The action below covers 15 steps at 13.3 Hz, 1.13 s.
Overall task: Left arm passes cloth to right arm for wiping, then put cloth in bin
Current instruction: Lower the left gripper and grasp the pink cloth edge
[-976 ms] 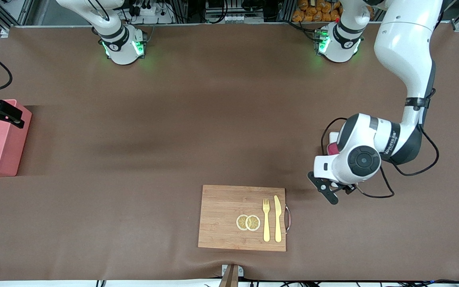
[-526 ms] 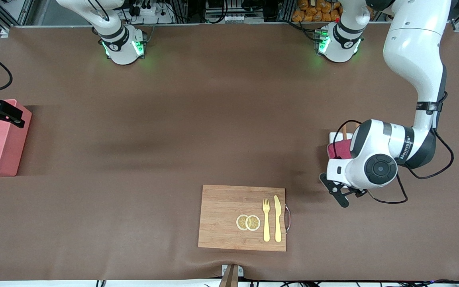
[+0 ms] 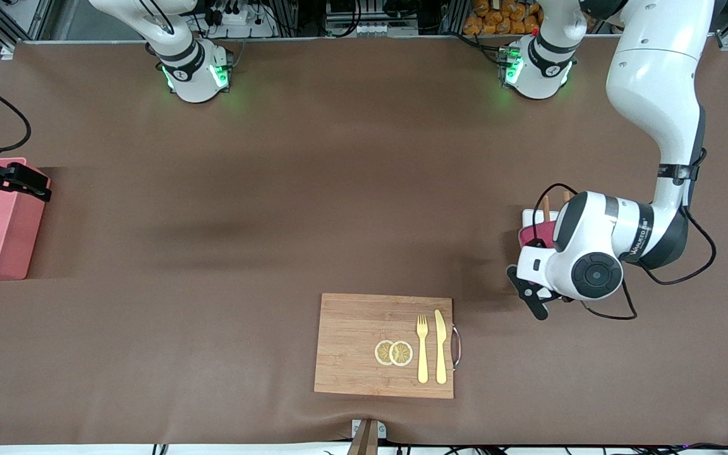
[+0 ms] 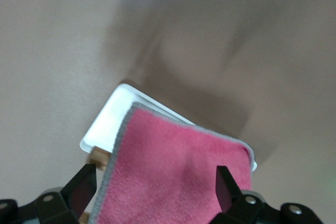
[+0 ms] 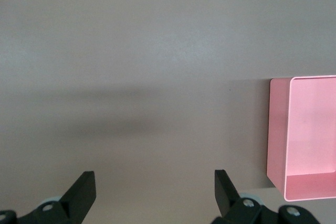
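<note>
Hovering over the cloth (image 4: pixel 178 174) with jaws wide, the left gripper (image 4: pixel 152 190) grips nothing — the cloth lies draped on a white tray (image 4: pixel 113 121) at the left arm's end of the table. Right gripper (image 5: pixel 152 190) waits, jaws wide, beside the bin (image 5: pixel 304 137) — the part of its inside that shows holds nothing.

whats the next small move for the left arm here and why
Probably lower the left hand straight down onto the cloth and close. Its fingers are open, spread across the cloth, which lies draped over the white tray, not yet gripped. The right hand waits open by the bin.
</note>
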### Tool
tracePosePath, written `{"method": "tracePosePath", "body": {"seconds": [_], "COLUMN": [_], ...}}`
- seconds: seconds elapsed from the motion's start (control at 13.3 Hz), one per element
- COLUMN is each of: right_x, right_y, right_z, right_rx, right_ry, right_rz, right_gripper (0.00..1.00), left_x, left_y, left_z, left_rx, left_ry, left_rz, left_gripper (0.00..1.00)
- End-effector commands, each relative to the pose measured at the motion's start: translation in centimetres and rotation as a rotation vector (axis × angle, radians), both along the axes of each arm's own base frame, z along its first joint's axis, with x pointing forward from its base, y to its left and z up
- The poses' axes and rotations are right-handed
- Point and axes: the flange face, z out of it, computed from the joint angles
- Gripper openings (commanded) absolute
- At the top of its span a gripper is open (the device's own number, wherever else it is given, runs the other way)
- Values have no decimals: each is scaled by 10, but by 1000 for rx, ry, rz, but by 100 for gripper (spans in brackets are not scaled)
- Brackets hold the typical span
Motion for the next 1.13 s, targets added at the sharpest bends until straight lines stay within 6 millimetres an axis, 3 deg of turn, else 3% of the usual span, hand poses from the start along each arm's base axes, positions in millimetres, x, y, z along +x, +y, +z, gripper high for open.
{"method": "tracePosePath", "body": {"seconds": [0.0, 0.53, 0.6, 1.05], "right_x": [-1, -1, -1, -1], "right_y": [0, 0, 0, -1], "right_z": [3, 3, 3, 3], "right_rx": [11, 10, 11, 9], "right_ry": [-2, -3, -2, -1], "right_rz": [-19, -19, -19, -21], "right_gripper": [100, 100, 100, 100], "left_x": [-1, -3, -3, -10], "left_y": [9, 11, 10, 9], "left_z": [3, 1, 1, 1], "left_rx": [35, 57, 63, 110], "left_ry": [26, 36, 32, 60], "left_rz": [-16, -5, 16, 102], "left_gripper": [100, 100, 89, 1]}}
